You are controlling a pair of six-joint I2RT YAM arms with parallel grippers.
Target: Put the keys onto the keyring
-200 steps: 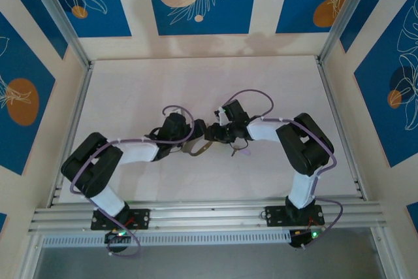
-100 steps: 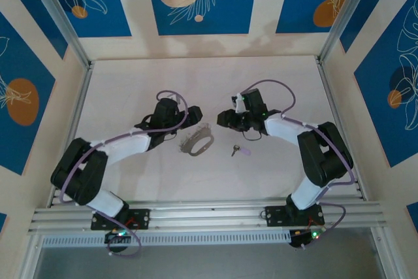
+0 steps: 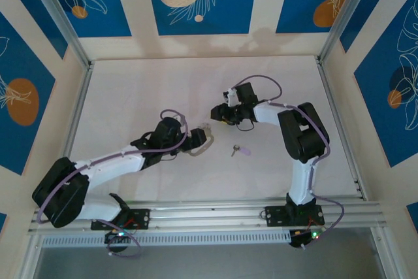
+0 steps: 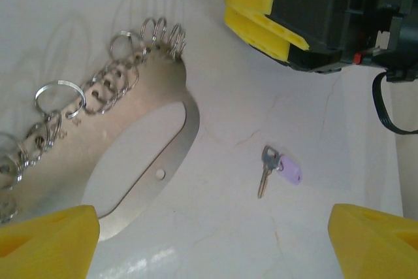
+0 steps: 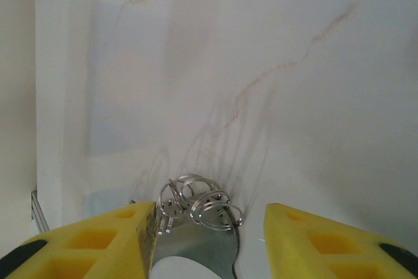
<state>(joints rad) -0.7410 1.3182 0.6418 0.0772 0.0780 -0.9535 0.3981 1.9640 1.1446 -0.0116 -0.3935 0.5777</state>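
Just beside the released left hand (image 3: 198, 139) lies the keyring (image 4: 140, 99); the right hand (image 5: 209, 223), also released, could snag its fringe (image 5: 199, 204), missing the key (image 4: 271, 168).

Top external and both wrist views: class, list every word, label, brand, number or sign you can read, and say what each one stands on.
No readable text anywhere.
The key: its lilac head is blank on the side that shows.
The keyring: bare metal, no stamp or number to be seen.
The wall panels: leaf and circle patterns, no words.
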